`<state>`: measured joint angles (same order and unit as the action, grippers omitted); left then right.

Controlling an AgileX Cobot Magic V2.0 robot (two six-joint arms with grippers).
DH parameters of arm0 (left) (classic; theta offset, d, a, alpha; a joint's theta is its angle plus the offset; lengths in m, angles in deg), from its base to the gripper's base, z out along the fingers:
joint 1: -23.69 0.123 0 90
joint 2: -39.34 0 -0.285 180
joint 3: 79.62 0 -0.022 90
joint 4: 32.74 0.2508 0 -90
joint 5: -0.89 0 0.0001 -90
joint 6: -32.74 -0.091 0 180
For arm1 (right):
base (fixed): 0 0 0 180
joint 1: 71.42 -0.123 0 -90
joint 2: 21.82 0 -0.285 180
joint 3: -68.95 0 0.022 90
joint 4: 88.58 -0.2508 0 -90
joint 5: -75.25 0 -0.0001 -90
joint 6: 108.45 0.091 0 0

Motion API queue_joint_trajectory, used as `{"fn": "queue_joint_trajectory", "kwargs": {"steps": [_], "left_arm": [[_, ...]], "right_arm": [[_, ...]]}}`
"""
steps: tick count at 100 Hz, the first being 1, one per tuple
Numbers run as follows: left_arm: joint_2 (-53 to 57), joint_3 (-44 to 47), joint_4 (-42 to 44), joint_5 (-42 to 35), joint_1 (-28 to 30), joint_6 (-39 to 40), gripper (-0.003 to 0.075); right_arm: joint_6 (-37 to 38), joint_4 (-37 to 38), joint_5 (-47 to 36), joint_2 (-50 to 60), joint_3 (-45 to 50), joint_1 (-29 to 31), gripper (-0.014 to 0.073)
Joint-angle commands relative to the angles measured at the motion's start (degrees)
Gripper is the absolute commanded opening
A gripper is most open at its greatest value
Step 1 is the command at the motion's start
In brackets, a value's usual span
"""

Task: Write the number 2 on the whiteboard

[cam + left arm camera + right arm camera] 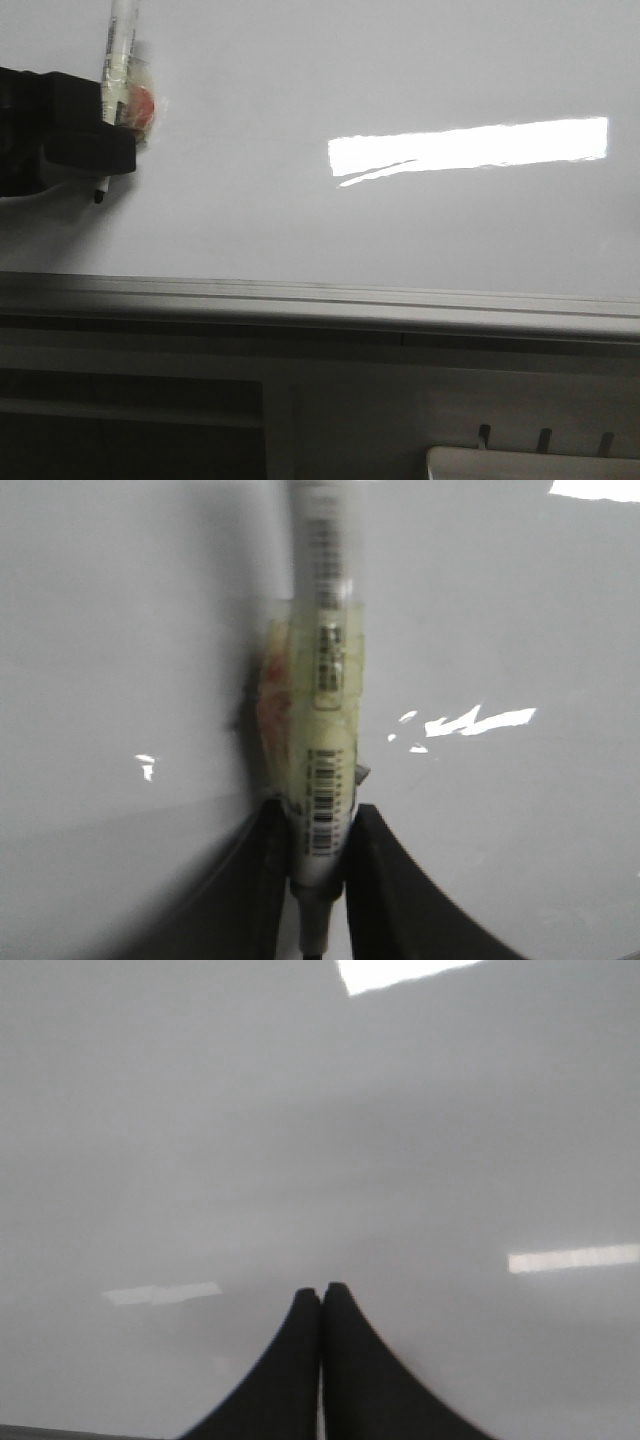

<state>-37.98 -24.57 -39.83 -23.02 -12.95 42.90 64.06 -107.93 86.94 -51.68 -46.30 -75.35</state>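
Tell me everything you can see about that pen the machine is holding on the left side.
The marker is a slim white barrel printed with barcode-like labels, its middle wrapped in yellowish clear tape with an orange-red patch. The left gripper clamps it between two black fingers. In the front view it stands nearly upright against the whiteboard, dark tip pointing down at the board's surface; actual contact is unclear. No ink line is visible on the board.
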Motion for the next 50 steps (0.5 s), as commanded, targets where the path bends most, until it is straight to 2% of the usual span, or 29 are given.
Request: {"fn": "queue_joint_trajectory", "kwargs": {"steps": [1,14,36,43,50], "left_arm": [[-0.2,-1.4,1.5,-1.8,-0.1,0.5,-0.0020],[-0.1,-1.4,6.2,-1.7,-0.1,0.5,-0.0020],[3.9,-1.4,17.5,2.4,-0.5,0.6,-0.0020],[6.3,-1.4,21.3,5.4,-1.3,0.6,-0.0020],[8.5,-1.4,28.0,7.3,-2.7,0.6,-0.0020]], "right_arm": [[-0.6,-0.2,-3.8,-0.8,-2.1,-0.1,-0.0071],[-0.5,-1.2,-2.2,-0.8,-2.1,-1.6,-0.0071],[-0.8,-1.4,5.6,-0.8,-5.7,-13.4,-0.0071],[-3.3,-1.4,6.5,-0.8,-8.3,-17.7,-0.0071],[-9.2,-1.4,7.3,-1.5,-11.3,-21.9,-0.0071]]}}
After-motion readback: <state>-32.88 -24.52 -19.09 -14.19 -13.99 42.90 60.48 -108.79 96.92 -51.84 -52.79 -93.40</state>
